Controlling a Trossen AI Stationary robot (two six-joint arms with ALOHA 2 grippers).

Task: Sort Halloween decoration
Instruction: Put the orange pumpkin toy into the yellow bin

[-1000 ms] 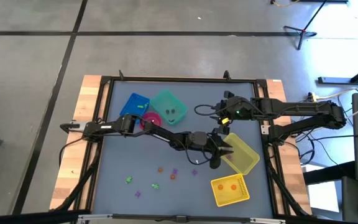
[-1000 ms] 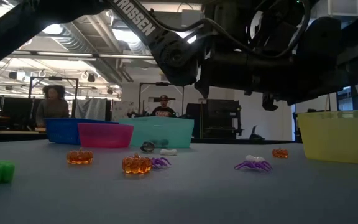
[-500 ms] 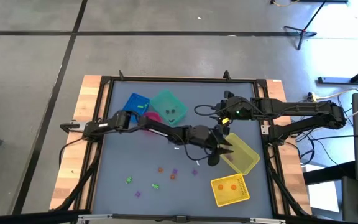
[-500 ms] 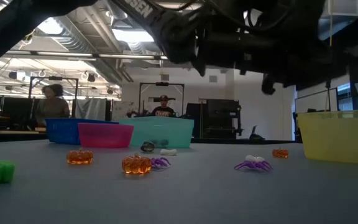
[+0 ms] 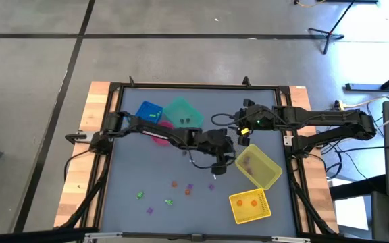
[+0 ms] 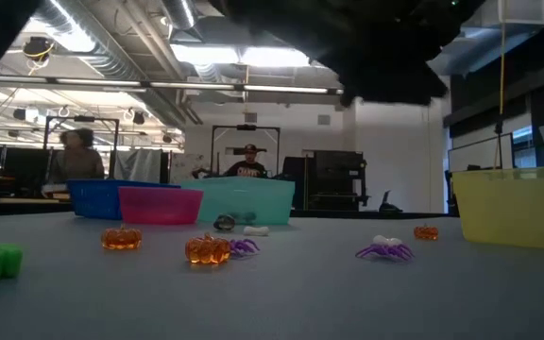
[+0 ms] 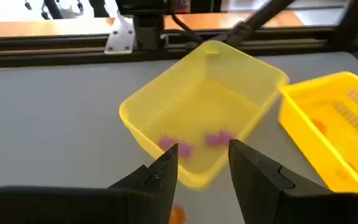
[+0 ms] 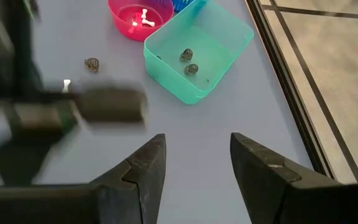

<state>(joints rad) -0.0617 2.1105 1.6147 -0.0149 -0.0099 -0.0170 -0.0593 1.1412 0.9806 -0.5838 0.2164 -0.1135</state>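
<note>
Small trinkets lie on the grey table: orange pumpkins (image 6: 207,249), purple spiders (image 6: 383,250) and green pieces (image 5: 140,196). A tilted yellow bin (image 7: 204,106) holds two purple trinkets (image 7: 218,138). My left gripper (image 7: 202,165) is open and empty. It hovers above the table just left of that bin and also shows in the high view (image 5: 220,164). My right gripper (image 8: 197,162) is open and empty, at the table's far right (image 5: 244,133). It looks toward the teal bin (image 8: 197,53), which holds dark grey trinkets, and the pink bin (image 8: 140,15), which holds white ones.
A blue bin (image 5: 148,111) stands at the far left beside the teal bin (image 5: 184,115). A second yellow bin (image 5: 250,206) with orange pieces sits near the front right. A dark trinket (image 8: 92,63) and a white one (image 8: 66,84) lie loose on the table. People stand in the room behind.
My left gripper has drawn back from over the yellow bin toward the table's left and has risen; in the low view the arm has lifted almost out of the picture. My right arm has kept still.
</note>
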